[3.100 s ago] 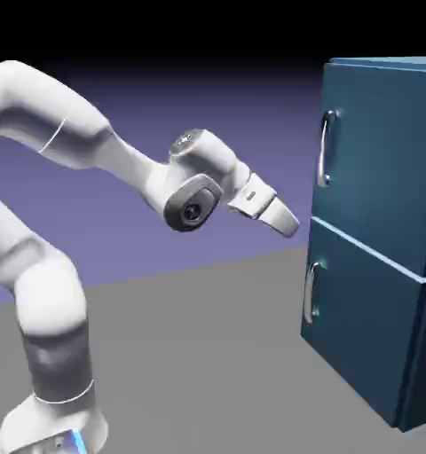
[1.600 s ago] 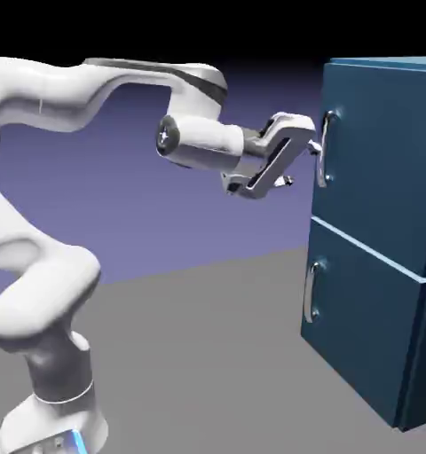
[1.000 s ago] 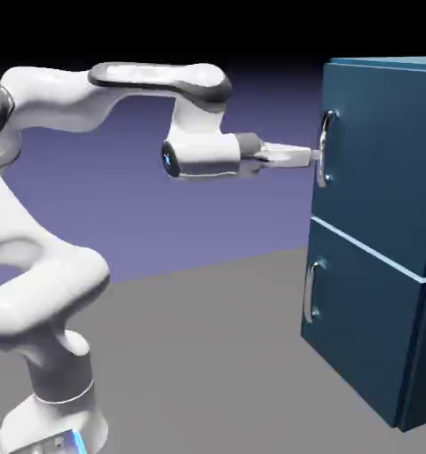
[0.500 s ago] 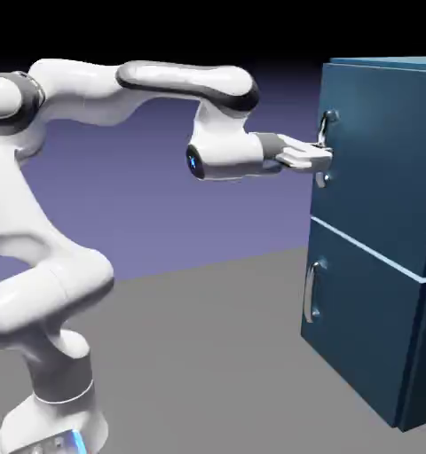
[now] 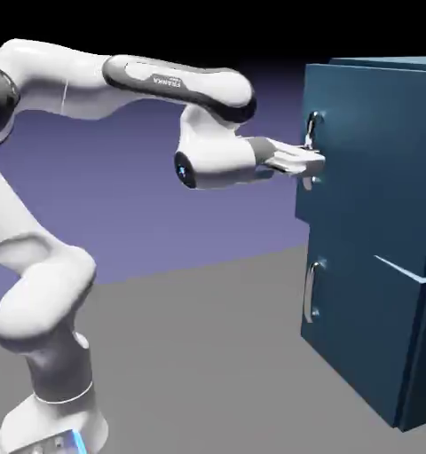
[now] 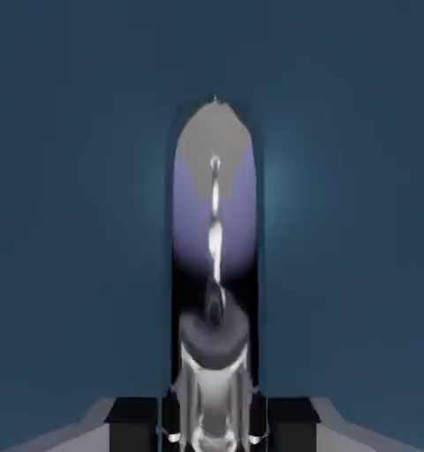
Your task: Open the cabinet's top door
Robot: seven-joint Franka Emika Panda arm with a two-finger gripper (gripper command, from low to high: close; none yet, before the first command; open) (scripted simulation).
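1. End effector: gripper (image 5: 313, 163) pinched on the upper bar handle (image 5: 311, 129); in the hand view the bar sits between the two fingertips.
2. Target location: top door (image 5: 376, 160), upper part of cabinet (image 5: 385, 61), at the exterior view's right of the arm (image 5: 218, 163). Handle near the door's free edge, at the exterior view's left.
3. Key relation: bar's long axis upright; hand comes in roughly level, across it, grip about mid-bar or a bit lower, bar showing above and below.
4. Door state: slightly ajar, free edge standing out past the lower door (image 5: 358, 328).
5. Next move, judged: pull back toward the robot, curving around a hinge probably on the far side from the handle. Straight pull could slip or twist the grip.
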